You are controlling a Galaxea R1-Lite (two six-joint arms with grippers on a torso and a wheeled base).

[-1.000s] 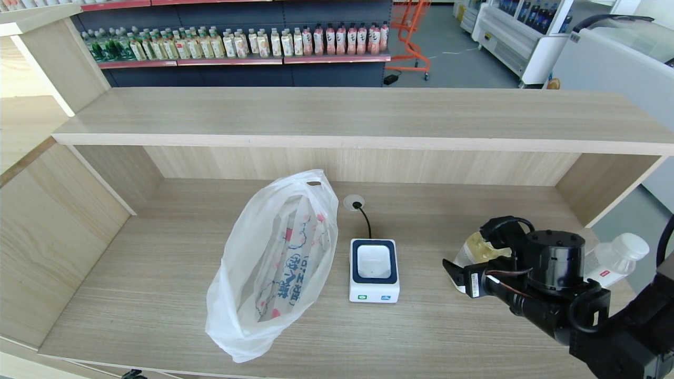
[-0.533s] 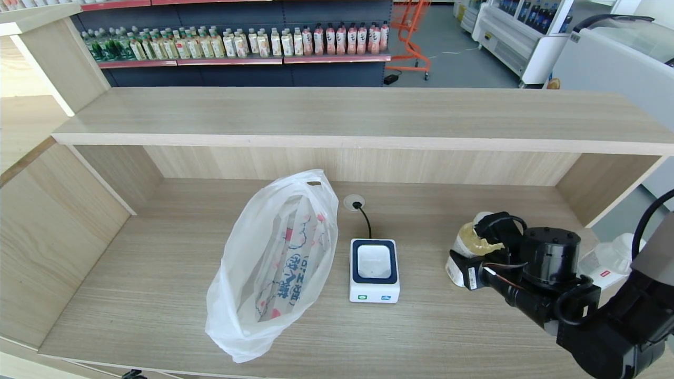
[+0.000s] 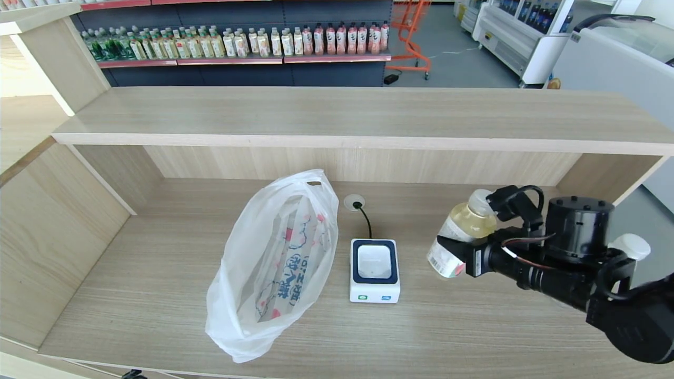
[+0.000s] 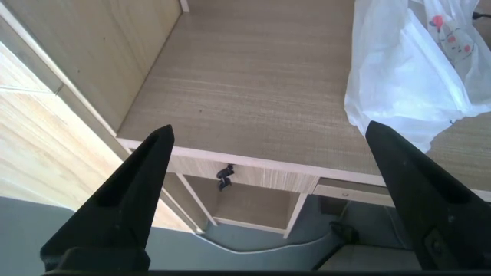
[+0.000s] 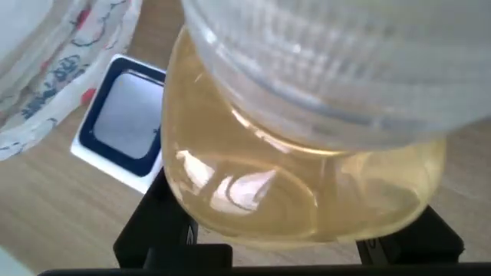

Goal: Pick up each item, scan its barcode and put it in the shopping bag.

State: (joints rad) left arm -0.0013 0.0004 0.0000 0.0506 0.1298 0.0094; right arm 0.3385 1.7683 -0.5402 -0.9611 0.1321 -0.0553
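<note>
Bottle point(image 3: 467, 223) of pale yellow drink is in my right claw point(image 3: 464, 248), clamped tight around its upper part just below the cap. From the head view it is held up off the counter point(image 3: 158, 295), tilted, white cap pointing toward the back wall, over the right half. The scanner point(image 3: 374, 269) sits at the middle of the counter, just left of the bottle's base. The white shopping bag point(image 3: 247, 295) lies left of the scanner, mouth open, print on the bag itself. A second clear bottle point(image 3: 629, 245) with a white cap pokes out behind my right arm at the right edge.

Over to the left wrist view: my left claw point(image 4: 268, 199) hangs wide open and holds nothing, out past the counter's front edge near the front left corner, with the bag's lower end point(image 4: 414, 77) close by.

Right wrist view: the bottle's yellow belly point(image 5: 307, 176) sits between my dark fingers point(image 5: 165, 230), with the scanner's blue-rimmed window point(image 5: 123, 123) to the left of it and the bag point(image 5: 46, 77) beyond that.
</note>
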